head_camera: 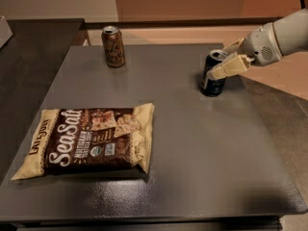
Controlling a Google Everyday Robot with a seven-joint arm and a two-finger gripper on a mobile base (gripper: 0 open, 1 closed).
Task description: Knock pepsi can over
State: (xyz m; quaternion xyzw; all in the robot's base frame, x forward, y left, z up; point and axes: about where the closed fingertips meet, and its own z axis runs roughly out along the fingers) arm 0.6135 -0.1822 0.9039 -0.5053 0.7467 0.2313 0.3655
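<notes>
Where the camera view looks down on one grey table (pixel 192 148), items count as follows: two cans, one snack bag, one gripper. Item one, pepsi can (pixel 211 84): dark navy body, silver top, on its base near the table's far right edge, not lying down. Item two, brown can (pixel 113 47): upright at the far edge, well apart from the first. Item three, bag of chips (pixel 89 144): flat at the near left. Gripper (pixel 222 64): tan, on a white arm from the right, touching the pepsi can's upper part; whether it grasps the can cannot be told.
</notes>
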